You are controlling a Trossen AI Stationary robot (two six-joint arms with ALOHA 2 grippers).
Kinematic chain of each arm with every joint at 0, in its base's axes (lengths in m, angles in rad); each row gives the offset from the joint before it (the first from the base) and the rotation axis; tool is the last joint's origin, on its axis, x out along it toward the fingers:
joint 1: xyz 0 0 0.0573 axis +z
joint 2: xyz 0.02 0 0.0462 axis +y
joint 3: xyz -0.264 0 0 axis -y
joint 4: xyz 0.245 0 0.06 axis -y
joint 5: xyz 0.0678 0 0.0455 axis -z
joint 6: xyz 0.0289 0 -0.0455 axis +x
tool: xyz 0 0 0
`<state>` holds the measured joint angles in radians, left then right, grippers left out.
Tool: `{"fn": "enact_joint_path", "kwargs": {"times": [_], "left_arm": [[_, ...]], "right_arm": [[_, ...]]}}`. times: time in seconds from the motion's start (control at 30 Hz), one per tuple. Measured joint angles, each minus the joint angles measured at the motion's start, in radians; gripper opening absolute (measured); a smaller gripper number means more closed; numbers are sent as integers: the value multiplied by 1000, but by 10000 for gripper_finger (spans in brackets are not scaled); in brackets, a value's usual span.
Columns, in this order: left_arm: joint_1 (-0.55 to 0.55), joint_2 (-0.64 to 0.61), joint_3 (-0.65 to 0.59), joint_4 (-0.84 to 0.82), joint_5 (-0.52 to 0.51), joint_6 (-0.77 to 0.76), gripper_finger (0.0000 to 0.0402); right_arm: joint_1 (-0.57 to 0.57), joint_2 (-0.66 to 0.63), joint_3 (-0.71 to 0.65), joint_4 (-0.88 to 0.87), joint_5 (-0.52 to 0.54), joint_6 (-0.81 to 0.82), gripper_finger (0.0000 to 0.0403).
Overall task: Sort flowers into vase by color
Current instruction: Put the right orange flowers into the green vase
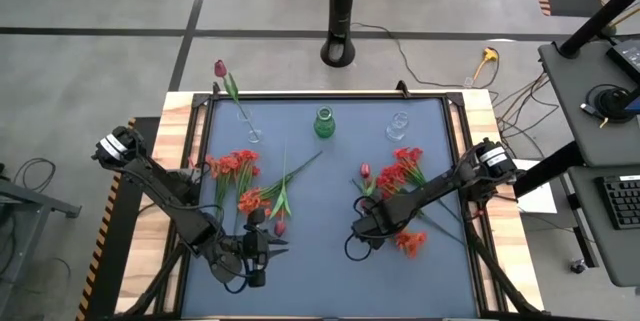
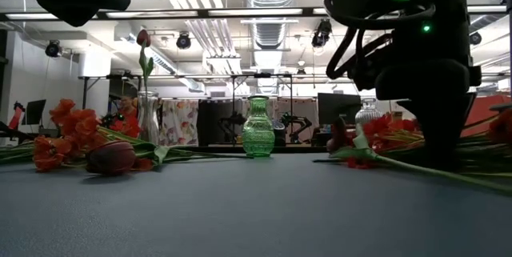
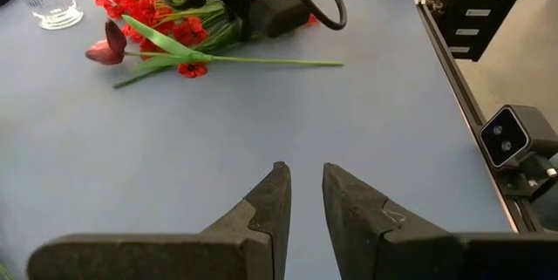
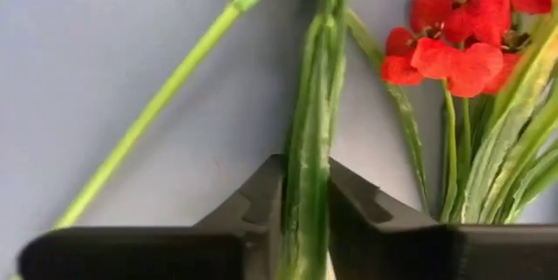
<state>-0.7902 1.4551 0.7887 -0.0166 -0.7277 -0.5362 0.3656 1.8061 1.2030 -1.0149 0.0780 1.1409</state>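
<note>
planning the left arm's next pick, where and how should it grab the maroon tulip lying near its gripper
Take the maroon tulip by its thin green stem just above the bud, coming straight down with the fingers across the stem. It lies flat on the mat, so only the top is free, and the bud looks soft. The left gripper sits just below it, empty and slightly parted. The orange blooms crowd the stem higher up.

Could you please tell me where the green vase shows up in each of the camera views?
High view: green vase at the table's far edge, centre.
Low view: centre, upright.
Left wrist view: not in it.
Right wrist view: not in it.
Shared landmark: the tulip in the clear vase.
</note>
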Motion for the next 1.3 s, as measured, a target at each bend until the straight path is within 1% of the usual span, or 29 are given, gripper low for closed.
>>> {"fn": "enact_joint_path", "kwargs": {"times": [0.1, 0.23, 0.43, 0.57, 0.7, 0.83, 0.93, 1.13, 1.2, 1.3], "left_arm": [[0, 0, 0, 0, 0, 0, 53], [0, 0, 0, 0, 0, 0, 53], [0, 0, 0, 0, 0, 0, 53], [0, 0, 0, -1, 0, 3, 53], [0, 0, 0, -4, 0, 4, 53], [0, -3, 0, -7, 0, 7, 53], [1, -4, 0, -7, 0, 21, 53], [7, -7, 15, -10, -7, 62, 53], [8, -8, 28, -18, -7, 85, 53], [8, -12, 66, -97, -20, 90, 53]], "right_arm": [[0, -1, 0, -1, 0, 0, 33], [0, -4, 0, -4, -10, 0, 21], [-6, -35, 1, -29, -62, 4, 19], [-18, -70, 13, -94, -100, 10, 19], [-36, -102, 42, -180, -175, -5, 19], [-53, -126, 86, -253, -261, -35, 18], [-67, -136, 128, -326, -296, -59, 18], [-96, -136, 254, -540, -295, -113, 18], [-105, -136, 290, -557, -290, -128, 18], [-120, -141, 334, -555, -280, -150, 18]]}}
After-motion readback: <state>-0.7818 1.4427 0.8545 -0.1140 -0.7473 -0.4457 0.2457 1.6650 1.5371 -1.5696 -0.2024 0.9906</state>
